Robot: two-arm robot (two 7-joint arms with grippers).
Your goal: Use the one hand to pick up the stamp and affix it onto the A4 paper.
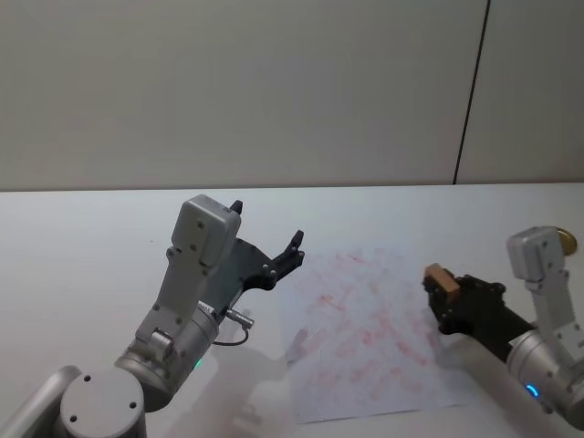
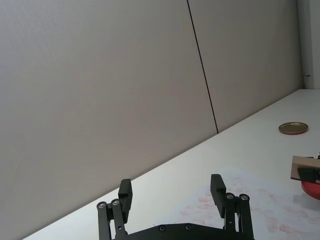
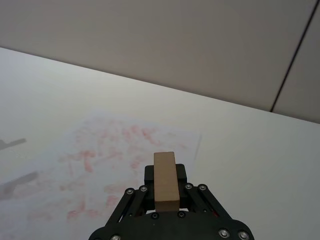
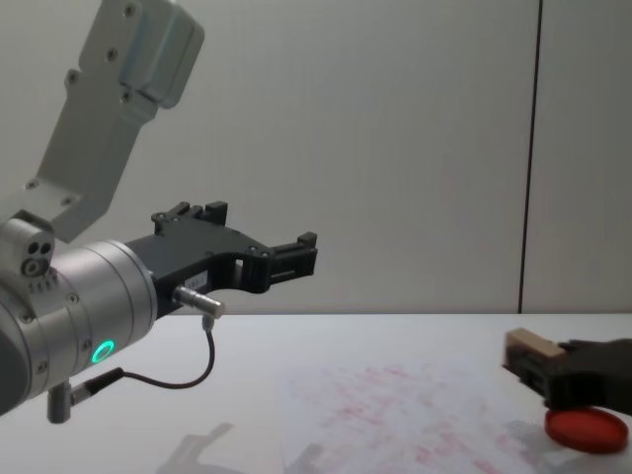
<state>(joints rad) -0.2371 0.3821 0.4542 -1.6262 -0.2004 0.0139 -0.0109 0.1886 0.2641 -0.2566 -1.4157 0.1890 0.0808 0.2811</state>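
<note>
My right gripper (image 1: pixel 445 294) is shut on the stamp (image 3: pixel 166 184), a pale tan wooden block that sticks out past its fingertips. It hovers a little above the table at the right edge of the A4 paper (image 1: pixel 365 339), a white sheet covered with faint red marks. In the chest view the stamp (image 4: pixel 528 348) hangs just above a flat red disc (image 4: pixel 587 430). My left gripper (image 1: pixel 266 228) is raised well above the table, left of the paper, open with nothing between its fingers (image 2: pixel 216 186).
A round gold lid (image 1: pixel 568 242) lies on the white table at the far right, behind my right arm. A grey wall with a dark vertical seam stands behind the table.
</note>
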